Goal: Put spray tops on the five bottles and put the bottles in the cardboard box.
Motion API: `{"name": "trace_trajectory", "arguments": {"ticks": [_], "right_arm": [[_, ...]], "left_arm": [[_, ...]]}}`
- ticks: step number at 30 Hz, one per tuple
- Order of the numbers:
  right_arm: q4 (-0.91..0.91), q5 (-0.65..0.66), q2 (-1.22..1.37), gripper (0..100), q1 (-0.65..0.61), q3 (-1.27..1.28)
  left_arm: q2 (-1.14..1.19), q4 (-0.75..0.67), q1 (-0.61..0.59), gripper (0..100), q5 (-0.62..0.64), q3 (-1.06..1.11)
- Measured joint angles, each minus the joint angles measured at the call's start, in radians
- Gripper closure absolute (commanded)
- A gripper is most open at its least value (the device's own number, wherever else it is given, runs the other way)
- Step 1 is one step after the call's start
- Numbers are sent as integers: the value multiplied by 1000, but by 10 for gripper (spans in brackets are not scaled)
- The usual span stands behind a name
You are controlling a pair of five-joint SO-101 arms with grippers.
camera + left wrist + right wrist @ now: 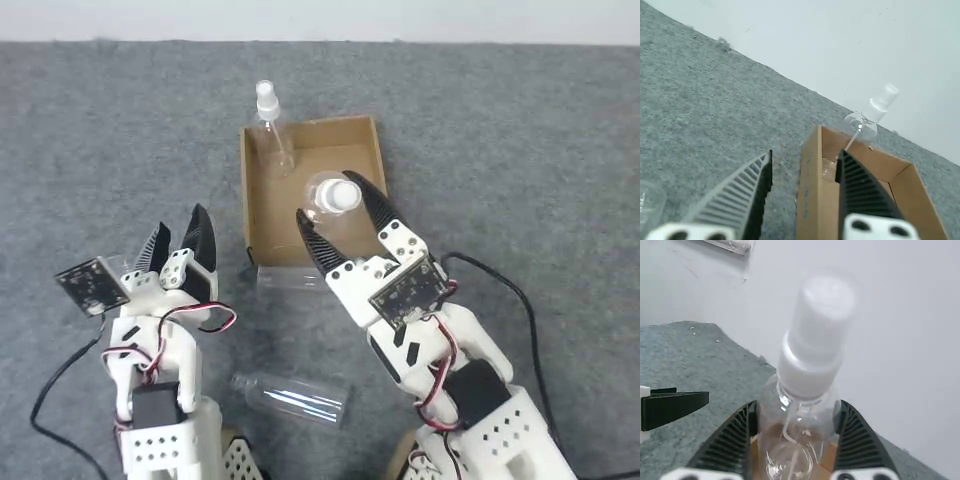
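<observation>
Right gripper grasping spray-topped bottle above cardboard box; left gripper hovering released beside box; second spray-topped bottle standing in box corner

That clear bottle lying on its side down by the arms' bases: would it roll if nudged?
Probably. The bottle is round and lies on its side, so a sideways push should roll it, though the grey carpet may slow it. It looks empty and clear, so it is likely light and easily knocked.

Cardboard box: brown, open, on desk.
Leaning bottle: clear, white spray top, box's far corner.
Upright bottle: spray-topped, over box.
Lying bottle: topless, on desk.
</observation>
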Motion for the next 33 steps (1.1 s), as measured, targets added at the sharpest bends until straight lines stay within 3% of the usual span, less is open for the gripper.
{"name": "trace_trajectory", "arguments": {"ticks": [6, 22, 33], "right_arm": [[0, 0, 40, 982, -35, -69], [-3, 0, 511, 981, -34, -236], [-252, -2, 761, 981, -35, -238]], "left_arm": [[0, 0, 0, 805, 0, 0], [0, 0, 0, 805, 0, 0], [0, 0, 0, 804, 0, 0]]}}
